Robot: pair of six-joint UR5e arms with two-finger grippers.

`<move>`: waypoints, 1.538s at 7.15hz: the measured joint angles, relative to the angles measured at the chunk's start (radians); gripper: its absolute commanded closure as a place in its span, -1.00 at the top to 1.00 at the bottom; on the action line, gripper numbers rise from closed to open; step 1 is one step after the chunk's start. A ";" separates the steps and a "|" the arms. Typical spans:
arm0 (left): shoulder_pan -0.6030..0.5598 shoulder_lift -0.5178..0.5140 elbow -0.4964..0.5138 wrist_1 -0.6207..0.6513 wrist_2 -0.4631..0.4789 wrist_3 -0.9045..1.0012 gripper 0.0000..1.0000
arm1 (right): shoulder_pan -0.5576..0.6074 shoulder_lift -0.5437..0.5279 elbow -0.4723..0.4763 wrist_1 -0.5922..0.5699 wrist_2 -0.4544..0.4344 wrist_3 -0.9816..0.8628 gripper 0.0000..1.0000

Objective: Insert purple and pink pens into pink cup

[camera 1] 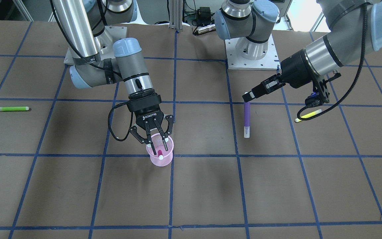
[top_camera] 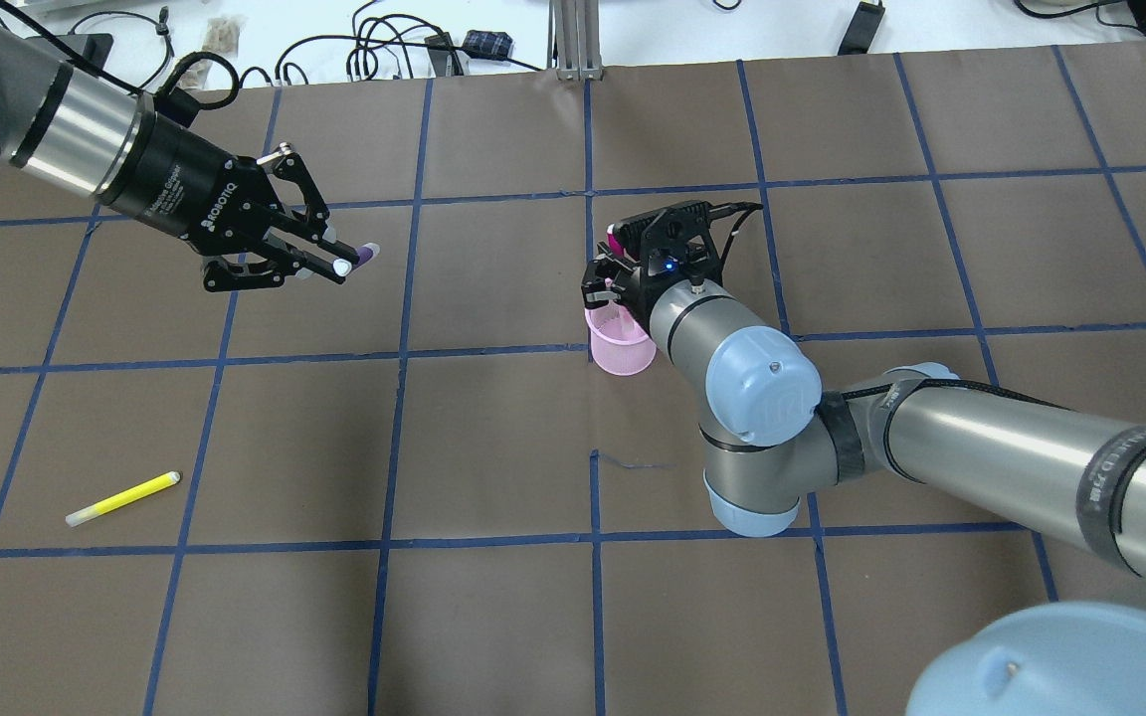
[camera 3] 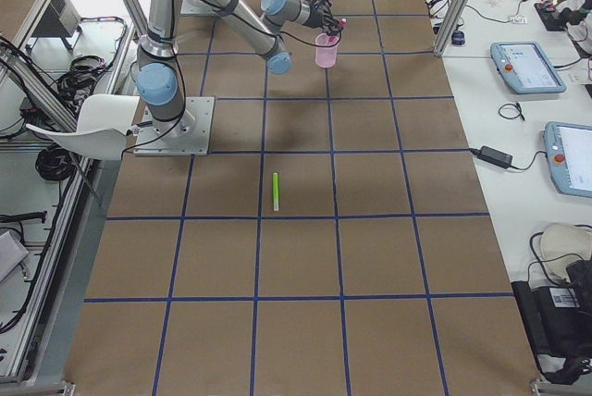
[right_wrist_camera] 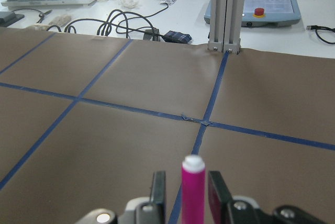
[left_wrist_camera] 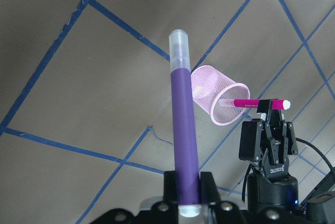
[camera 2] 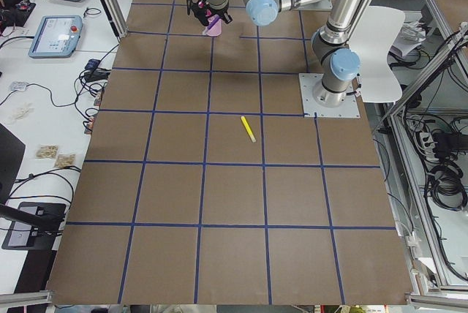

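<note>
The pink mesh cup (camera 1: 160,162) stands near the table's middle. My right gripper (camera 1: 158,142) hangs just over its mouth. Its fingers stand a little apart on either side of the pink pen (camera 1: 160,153), with a gap showing in the right wrist view (right_wrist_camera: 193,192). The pen tilts, its lower end at the cup's rim (left_wrist_camera: 230,103). My left gripper (camera 1: 249,96) is shut on the top of the purple pen (camera 1: 246,116), which hangs upright above the table, well to the side of the cup. The left wrist view shows this pen (left_wrist_camera: 183,130) with the cup beyond.
A yellow pen (camera 1: 307,115) lies on the table under my left arm. A green pen (camera 1: 11,108) lies far out on my right side. Blue tape lines grid the brown table. Both arm bases stand on plates at the robot's edge.
</note>
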State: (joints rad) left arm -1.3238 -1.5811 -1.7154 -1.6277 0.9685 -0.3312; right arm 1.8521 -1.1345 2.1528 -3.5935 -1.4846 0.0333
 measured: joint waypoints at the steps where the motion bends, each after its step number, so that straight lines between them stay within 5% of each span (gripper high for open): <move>1: -0.001 0.000 -0.001 0.000 0.000 -0.004 -1.00 | -0.007 -0.003 -0.011 0.008 0.000 0.002 1.00; 4: -0.071 -0.011 -0.003 0.013 -0.054 -0.145 -1.00 | -0.050 -0.017 -0.138 0.183 0.005 0.001 1.00; 7: -0.217 -0.082 -0.013 0.106 -0.196 -0.506 -1.00 | -0.158 -0.044 -0.353 0.629 0.018 -0.011 1.00; 11: -0.268 -0.246 -0.005 0.249 -0.380 -0.691 -1.00 | -0.282 -0.118 -0.558 1.259 0.011 -0.020 1.00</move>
State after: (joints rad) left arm -1.5922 -1.8268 -1.7202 -1.3790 0.5889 -1.0222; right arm 1.5702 -1.2529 1.5945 -2.3341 -1.4733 0.0136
